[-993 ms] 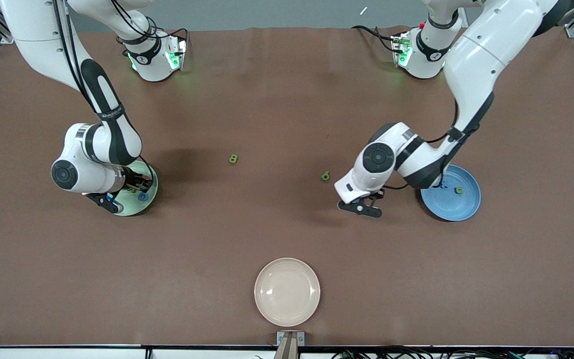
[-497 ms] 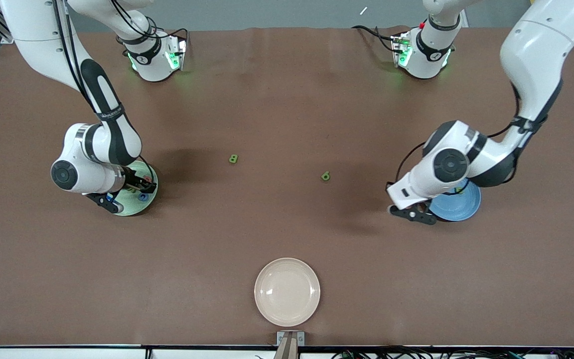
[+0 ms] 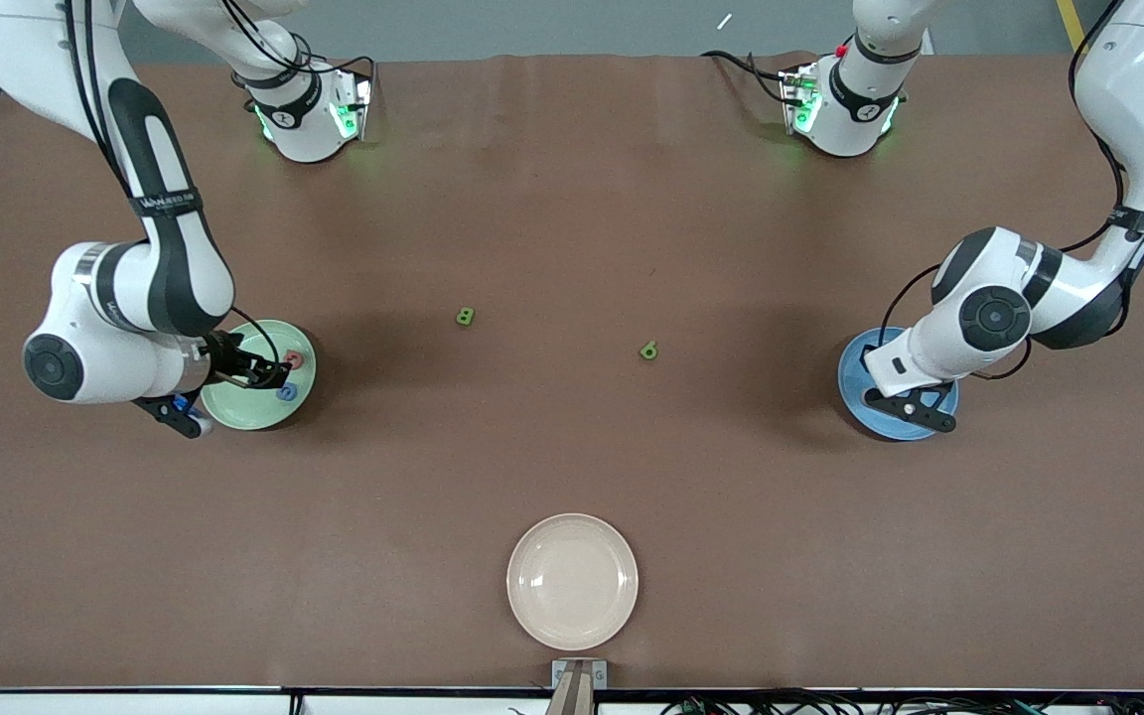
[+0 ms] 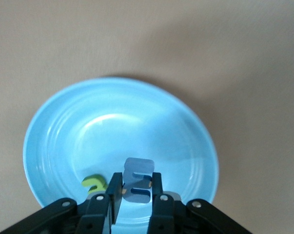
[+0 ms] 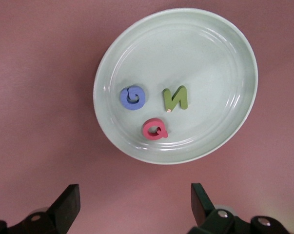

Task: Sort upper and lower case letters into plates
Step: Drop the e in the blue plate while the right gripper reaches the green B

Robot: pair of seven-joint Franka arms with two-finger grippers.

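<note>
Gripping blue E (image 4: pixel 138 179), left hand (image 4: pixel 134 191) over blue plate (image 4: pixel 49 146); right hand (image 5: pixel 134 204) open over green plate (image 5: pixel 234 58).

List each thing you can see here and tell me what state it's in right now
Left gripper: shut on a blue letter, over the blue plate.
Right gripper: open, empty, over the green plate.
Blue plate: holds a green letter.
Green plate: holds three letters, blue, green, red.
Two green letters: loose on the table.
Beige plate: empty.
</note>
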